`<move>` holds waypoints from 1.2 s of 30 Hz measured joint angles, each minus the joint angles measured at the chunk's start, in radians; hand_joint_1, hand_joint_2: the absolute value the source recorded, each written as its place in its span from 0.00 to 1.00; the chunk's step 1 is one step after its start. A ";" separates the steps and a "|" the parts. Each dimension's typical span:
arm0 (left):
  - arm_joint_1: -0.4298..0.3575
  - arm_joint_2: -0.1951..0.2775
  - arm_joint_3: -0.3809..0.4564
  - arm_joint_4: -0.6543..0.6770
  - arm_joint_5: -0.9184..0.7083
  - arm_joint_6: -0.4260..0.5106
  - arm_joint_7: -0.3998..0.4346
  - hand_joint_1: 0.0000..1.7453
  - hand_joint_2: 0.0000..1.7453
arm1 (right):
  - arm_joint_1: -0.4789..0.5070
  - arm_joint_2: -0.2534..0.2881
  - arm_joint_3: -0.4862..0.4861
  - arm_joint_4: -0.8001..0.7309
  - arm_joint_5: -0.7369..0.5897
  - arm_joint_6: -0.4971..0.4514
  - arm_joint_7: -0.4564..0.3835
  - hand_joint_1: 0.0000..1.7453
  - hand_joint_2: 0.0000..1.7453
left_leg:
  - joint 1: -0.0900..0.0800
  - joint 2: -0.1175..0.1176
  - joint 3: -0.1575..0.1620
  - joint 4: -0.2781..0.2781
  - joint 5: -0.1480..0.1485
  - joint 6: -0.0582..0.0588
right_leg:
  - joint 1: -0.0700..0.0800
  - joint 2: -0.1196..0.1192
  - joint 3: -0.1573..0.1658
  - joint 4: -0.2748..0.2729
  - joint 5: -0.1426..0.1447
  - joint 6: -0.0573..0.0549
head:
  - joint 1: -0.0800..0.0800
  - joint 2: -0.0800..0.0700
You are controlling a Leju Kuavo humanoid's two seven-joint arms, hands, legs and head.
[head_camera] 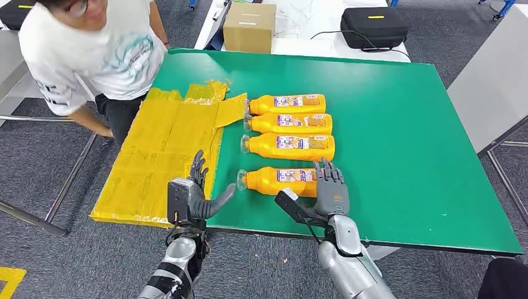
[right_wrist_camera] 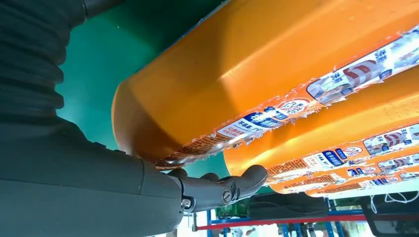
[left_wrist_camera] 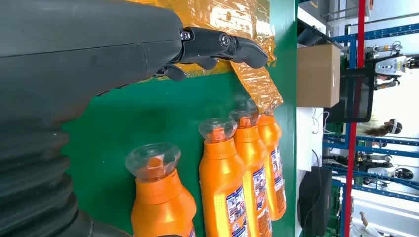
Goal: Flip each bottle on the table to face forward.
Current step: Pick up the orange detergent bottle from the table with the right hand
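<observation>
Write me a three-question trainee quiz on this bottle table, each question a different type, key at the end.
1. True or false: the orange bottles lie on their sides in a row on the green table.
2. How many orange bottles are on the table?
3. Multiple choice: which bottle is the right hand at? A) the farthest from the robot B) the nearest to the robot C) none, it hangs off the table.

Key
1. True; their clear caps point toward the yellow sheet.
2. Four.
3. B; the right hand is at the base end of the nearest bottle, while the left hand sits at the table edge, fingers apart, holding nothing.
</observation>
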 joint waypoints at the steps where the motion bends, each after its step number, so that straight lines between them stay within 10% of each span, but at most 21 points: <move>1: 0.000 0.000 0.001 0.000 0.001 -0.002 0.000 0.00 1.00 | -0.002 -0.001 0.000 0.001 0.001 0.000 0.003 0.00 1.00 | 0.000 0.000 0.000 0.000 0.000 0.000 | 0.000 0.000 0.000 0.000 0.000 0.000 | 0.000 0.000; 4: -0.001 -0.001 0.004 0.001 0.007 -0.010 -0.002 0.00 1.00 | -0.011 -0.004 0.000 0.007 0.013 -0.004 0.020 0.04 1.00 | 0.000 0.000 0.000 0.000 0.000 0.000 | 0.000 0.000 0.000 0.000 0.000 0.000 | 0.000 0.000; 9: -0.008 -0.004 0.008 0.008 0.015 -0.021 -0.009 0.00 1.00 | -0.029 -0.016 -0.002 0.019 0.027 0.011 0.048 0.99 1.00 | 0.000 0.000 0.000 0.000 0.000 0.000 | 0.000 0.000 0.000 0.000 0.000 0.000 | 0.000 0.000; 36: -0.051 -0.006 0.032 0.036 0.026 -0.054 -0.029 0.00 1.00 | -0.136 -0.058 -0.005 0.115 -0.132 0.219 -0.089 1.00 1.00 | 0.000 0.000 0.004 0.000 0.000 0.000 | 0.000 0.000 0.003 0.000 0.000 0.000 | 0.000 0.000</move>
